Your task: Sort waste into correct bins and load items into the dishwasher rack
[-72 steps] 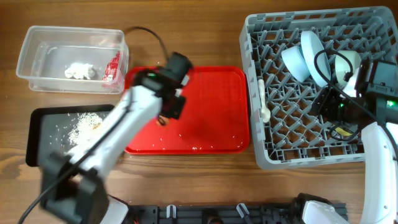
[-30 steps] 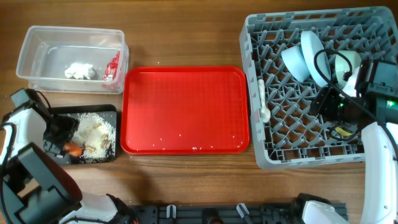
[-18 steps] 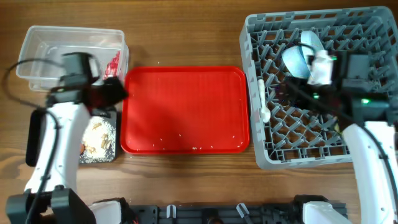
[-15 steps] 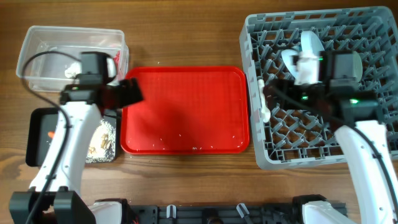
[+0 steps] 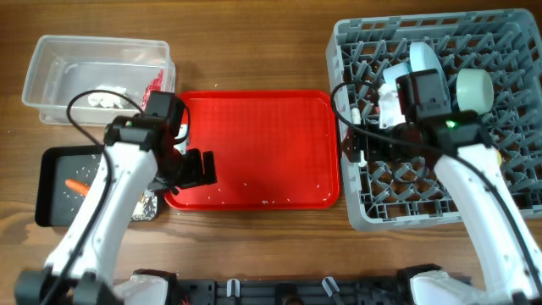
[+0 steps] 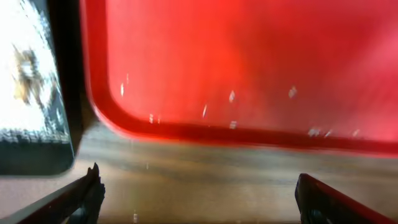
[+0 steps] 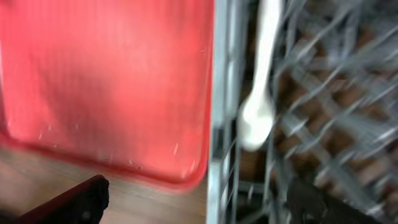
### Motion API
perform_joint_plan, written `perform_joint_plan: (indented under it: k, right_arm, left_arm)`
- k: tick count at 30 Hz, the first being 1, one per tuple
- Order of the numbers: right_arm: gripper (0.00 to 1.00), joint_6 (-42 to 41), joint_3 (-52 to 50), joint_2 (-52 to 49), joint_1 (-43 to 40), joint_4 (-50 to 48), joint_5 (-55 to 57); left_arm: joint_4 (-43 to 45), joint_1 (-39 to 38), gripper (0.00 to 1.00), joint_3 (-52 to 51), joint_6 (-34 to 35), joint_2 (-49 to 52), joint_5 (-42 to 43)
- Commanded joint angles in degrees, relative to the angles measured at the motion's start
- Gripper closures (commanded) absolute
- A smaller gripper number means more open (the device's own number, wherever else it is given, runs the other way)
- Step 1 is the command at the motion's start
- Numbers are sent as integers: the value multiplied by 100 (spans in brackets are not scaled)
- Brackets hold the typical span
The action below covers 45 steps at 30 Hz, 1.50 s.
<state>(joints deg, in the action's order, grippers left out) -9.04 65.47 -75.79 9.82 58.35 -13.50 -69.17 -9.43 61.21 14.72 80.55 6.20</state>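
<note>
By the red tray [image 5: 254, 144], left tool [image 6: 198, 177] and right tool [image 7: 199, 183] gape, spoon [image 7: 258, 118] nearby.

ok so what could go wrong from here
1. The white spoon lies tight beside the rack wall among pegs; the open right claw could snag them or miss it.
2. The open left claw hangs by the red tray rim and the black tray; a bump might scatter the rice scraps.

We see the white spoon [image 7: 258, 118] lying just inside the wall of the grey rack [image 7: 221, 93], ahead of our right claw [image 7: 199, 198]; the orange carrot [image 5: 76, 185] lies in the black tray [image 5: 49, 169], well left of our left claw [image 5: 199, 168].
</note>
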Motion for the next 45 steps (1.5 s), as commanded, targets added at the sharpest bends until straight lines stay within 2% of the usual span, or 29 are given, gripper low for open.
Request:
perform_joint_plan:
  k: [1, 4, 6, 9, 15, 34, 40, 43, 45]
  right_arm:
    - [4, -144, -595, 1176, -13, -487, 525]
    - [3, -153, -1534, 2669, -13, -1130, 796]
    - [0, -164, -2009, 3635, -13, -1294, 1062]
    - [0, -205, -2350, 4723, -13, -1355, 1156]
    - [0, -315, -2356, 5149, -13, -1285, 1158]
    - [0, -313, -2371, 5217, -13, -1067, 1158]
    - [0, -251, -2583, 6266, -15, -1102, 1508]
    - [0, -229, -3276, 7267, -149, -1172, 1565]
    - [0, -155, -3893, 7508, -212, -1727, 1565]
  left_arm:
    - [542, -273, 0, -391, 118, -1419, -280]
    - [1165, -752, 0, -1064, 120, -3082, -734]
    - [1322, -1012, 0, -1484, 433, -4260, -1211]
    - [1432, -1071, 0, -1641, 527, -5613, -1250]
    - [1405, -1071, 0, -1641, 525, -6758, -1250]
    - [1386, -1071, 0, -1641, 525, -6808, -1250]
    - [1386, -1071, 0, -1641, 525, -6808, -1250]
    - [1384, -1071, 0, -1641, 525, -6808, -1250]
    - [1386, -1071, 0, -1641, 527, -6808, -1250]
